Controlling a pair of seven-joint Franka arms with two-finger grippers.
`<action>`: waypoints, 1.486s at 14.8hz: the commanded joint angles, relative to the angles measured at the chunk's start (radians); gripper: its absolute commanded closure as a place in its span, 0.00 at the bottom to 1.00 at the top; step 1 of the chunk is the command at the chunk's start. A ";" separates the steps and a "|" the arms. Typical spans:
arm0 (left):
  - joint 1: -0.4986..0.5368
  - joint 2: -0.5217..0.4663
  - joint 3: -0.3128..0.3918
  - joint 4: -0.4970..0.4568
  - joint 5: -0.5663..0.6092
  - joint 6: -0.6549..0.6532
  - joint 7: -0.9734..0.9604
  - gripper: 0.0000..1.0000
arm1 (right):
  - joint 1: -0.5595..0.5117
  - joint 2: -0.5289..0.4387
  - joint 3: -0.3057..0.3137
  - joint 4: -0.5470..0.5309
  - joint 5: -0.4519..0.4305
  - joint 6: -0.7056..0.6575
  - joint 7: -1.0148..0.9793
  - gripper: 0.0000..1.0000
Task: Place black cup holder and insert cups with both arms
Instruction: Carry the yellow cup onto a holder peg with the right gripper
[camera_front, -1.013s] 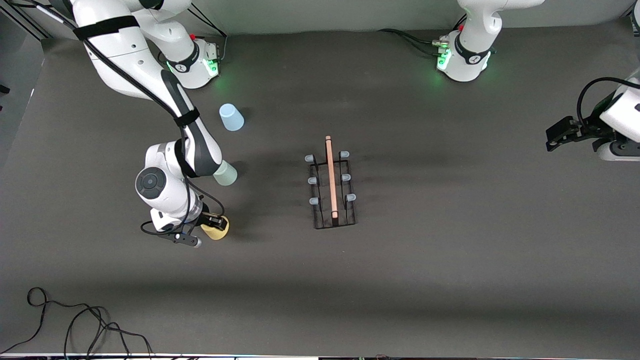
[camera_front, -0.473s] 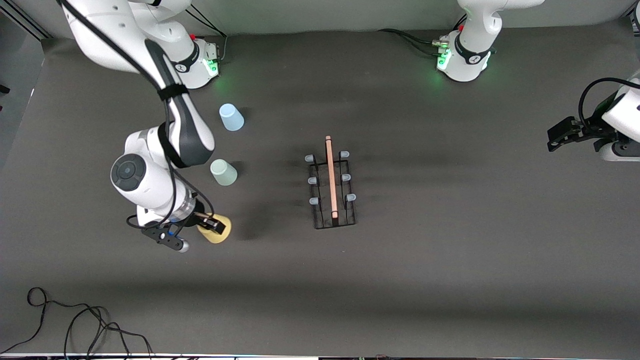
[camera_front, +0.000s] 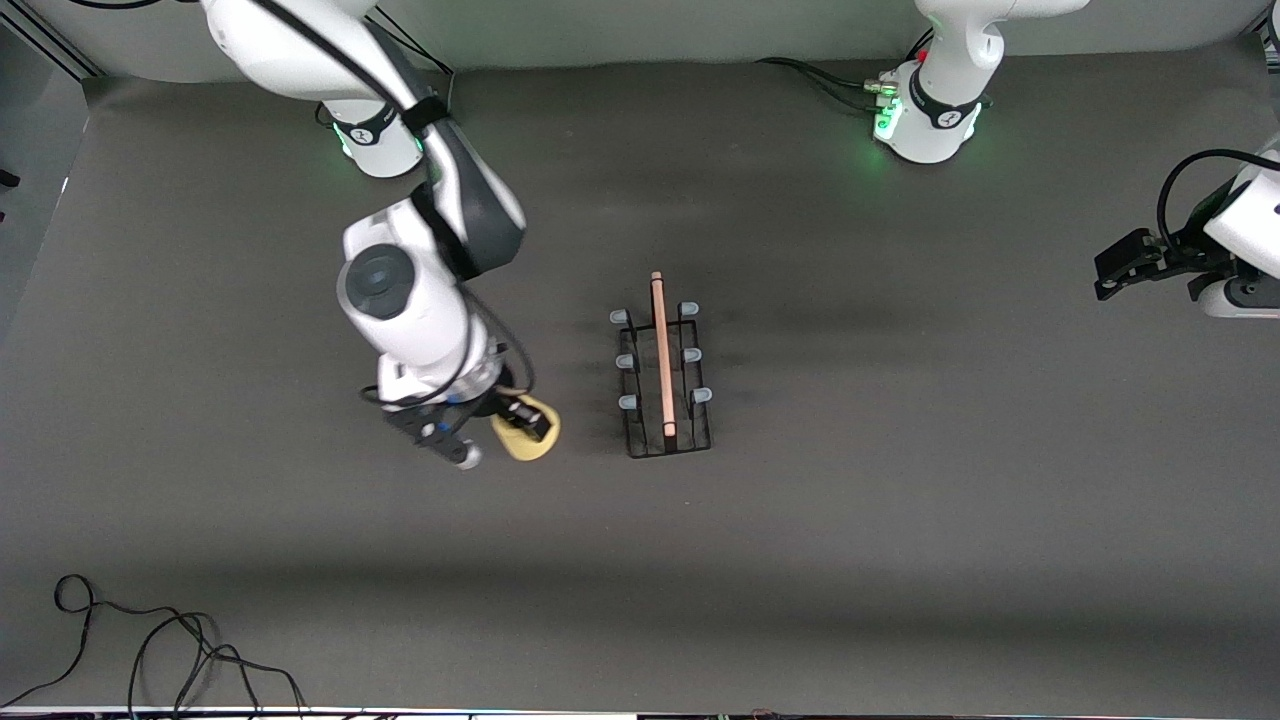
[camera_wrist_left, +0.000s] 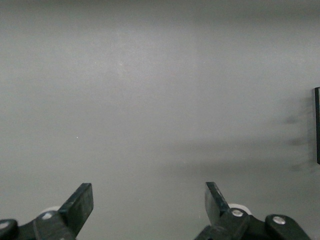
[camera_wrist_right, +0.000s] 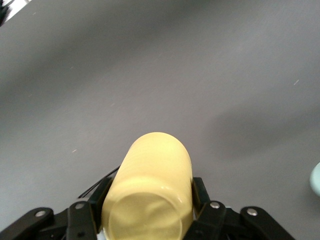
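Just beside the small black wire cup holder (camera_front: 663, 372), the right gripper (camera_front: 522, 419) has swung over clamped on the yellow plastic tumbler (camera_front: 527, 432), so insertion looks next. The left gripper (camera_front: 1120, 266) waits with its jaws spread wide at the left arm's end of the table.

Front view: high above, facing the arm bases, taking in the whole tabletop (camera_front: 800, 560). Right wrist view: close, down past the right claw (camera_wrist_right: 150, 210) onto the yellow cup (camera_wrist_right: 152, 185), shared with the front view (camera_front: 527, 432). Left wrist view: close over bare tabletop, left claw (camera_wrist_left: 148, 205) at its edge.
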 joint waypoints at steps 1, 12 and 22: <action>-0.007 0.001 0.005 0.014 0.008 -0.007 -0.002 0.01 | 0.048 0.047 -0.013 0.091 0.007 -0.015 0.103 1.00; -0.010 0.029 0.005 0.009 0.011 0.020 0.010 0.01 | 0.123 0.176 -0.017 0.194 -0.004 -0.001 0.223 1.00; -0.018 0.031 0.003 0.011 0.014 0.024 0.012 0.01 | 0.128 0.225 -0.016 0.194 -0.052 0.010 0.226 0.00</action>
